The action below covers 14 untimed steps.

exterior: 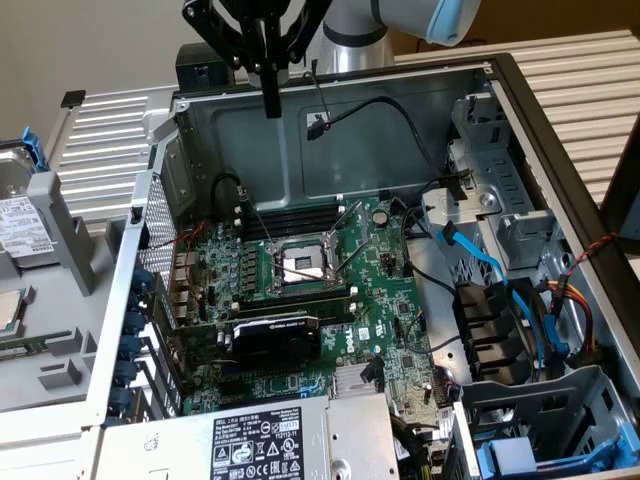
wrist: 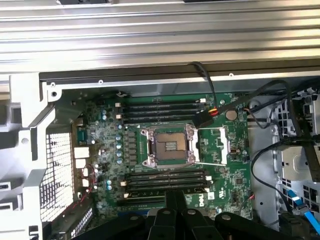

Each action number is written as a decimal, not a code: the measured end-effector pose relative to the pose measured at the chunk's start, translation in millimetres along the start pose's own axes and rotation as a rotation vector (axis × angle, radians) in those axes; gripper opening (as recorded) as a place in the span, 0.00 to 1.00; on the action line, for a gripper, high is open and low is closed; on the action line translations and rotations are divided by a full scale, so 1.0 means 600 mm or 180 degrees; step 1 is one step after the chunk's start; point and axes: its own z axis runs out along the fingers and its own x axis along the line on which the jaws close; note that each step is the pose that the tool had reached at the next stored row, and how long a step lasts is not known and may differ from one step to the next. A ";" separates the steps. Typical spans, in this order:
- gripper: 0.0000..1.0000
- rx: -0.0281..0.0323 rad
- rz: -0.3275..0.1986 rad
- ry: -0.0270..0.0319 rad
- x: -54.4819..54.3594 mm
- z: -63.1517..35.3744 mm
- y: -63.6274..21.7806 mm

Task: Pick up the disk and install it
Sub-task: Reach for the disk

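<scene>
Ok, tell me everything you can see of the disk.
The disk sits at the exterior view's left edge, partly cut off, outside the open computer case. It is a flat grey-metal drive with a white label printed in black, and a bright blue plastic carrier shows along its far end. It rests in a grey holder, apparently tilted. Nothing else touches it; the pincer hangs apart, shut and empty, over the case's rear wall.
</scene>
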 end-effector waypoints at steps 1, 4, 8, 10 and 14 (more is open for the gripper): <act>0.11 0.0011 0.0000 -0.0002 0.002 0.000 0.003; 0.11 0.0026 -0.0001 -0.0005 0.012 -0.001 0.006; 0.11 0.0036 -0.0001 -0.0007 0.031 -0.002 0.006; 0.11 0.0041 -0.0002 -0.0008 0.040 -0.002 0.006; 0.11 0.0044 -0.0001 -0.0008 0.057 -0.003 0.007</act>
